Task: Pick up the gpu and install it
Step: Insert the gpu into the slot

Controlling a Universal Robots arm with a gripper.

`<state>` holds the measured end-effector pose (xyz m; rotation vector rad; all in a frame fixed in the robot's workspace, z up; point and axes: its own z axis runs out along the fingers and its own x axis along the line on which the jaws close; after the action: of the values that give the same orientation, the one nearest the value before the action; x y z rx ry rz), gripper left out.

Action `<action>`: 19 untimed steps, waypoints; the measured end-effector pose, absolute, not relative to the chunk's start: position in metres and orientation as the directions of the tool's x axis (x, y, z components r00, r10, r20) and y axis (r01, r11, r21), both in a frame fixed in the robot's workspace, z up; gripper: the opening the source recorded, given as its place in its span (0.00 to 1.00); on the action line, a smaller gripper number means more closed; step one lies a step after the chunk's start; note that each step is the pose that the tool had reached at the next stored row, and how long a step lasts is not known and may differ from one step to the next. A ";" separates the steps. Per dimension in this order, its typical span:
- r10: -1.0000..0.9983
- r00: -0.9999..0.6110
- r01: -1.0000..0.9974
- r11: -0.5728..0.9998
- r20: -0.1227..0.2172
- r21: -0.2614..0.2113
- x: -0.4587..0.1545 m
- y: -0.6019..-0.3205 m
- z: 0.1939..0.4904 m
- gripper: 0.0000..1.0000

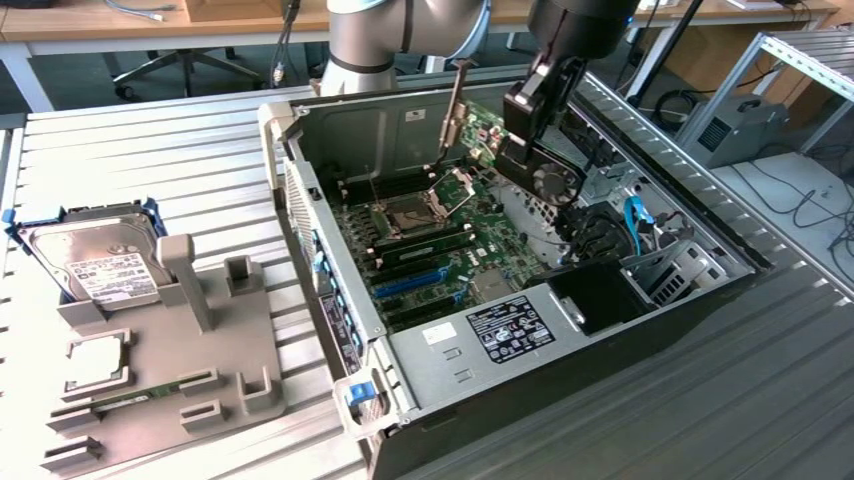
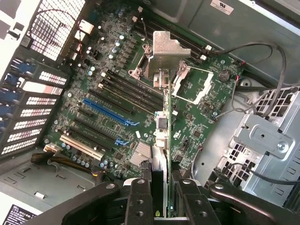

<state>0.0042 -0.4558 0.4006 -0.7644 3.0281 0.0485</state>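
Observation:
My gripper (image 1: pixel 529 150) hangs over the open computer case (image 1: pixel 694 300), shut on the gpu (image 1: pixel 547 178). The card stands on edge above the motherboard (image 1: pixel 434 245), its black fan cooler facing the exterior view's right and its silver end bracket (image 1: pixel 454 110) towards the case's far wall. In the wrist view the gpu (image 2: pixel 161 126) shows edge-on between my two fingers (image 2: pixel 139 199), with the bracket (image 2: pixel 165 49) at its far end. It floats clear of the board, over the area beside the blue slot (image 2: pixel 105 111) and the black slots.
On the table at the exterior view's left, a grey holder (image 1: pixel 180 345) carries a silver hard drive (image 1: pixel 96 262) and a memory stick (image 1: pixel 134 397). Inside the case are the CPU socket (image 2: pixel 190 84), loose cables (image 2: pixel 262 51), a drive cage (image 2: pixel 267 140) and the power supply (image 1: pixel 514 330).

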 end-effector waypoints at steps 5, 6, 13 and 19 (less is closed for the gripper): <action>-0.492 -0.870 -0.492 0.870 -0.025 0.026 0.004 -0.456 0.401 0.26; -0.496 -0.868 -0.496 0.868 -0.025 0.026 0.004 -0.456 0.401 0.26; -0.517 -0.856 -0.517 0.856 -0.025 0.026 0.004 -0.456 0.401 0.26; -0.539 -0.842 -0.539 0.842 -0.025 0.026 0.004 -0.456 0.401 0.26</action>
<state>0.0042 -0.4558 0.4006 -0.8775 2.9986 0.0495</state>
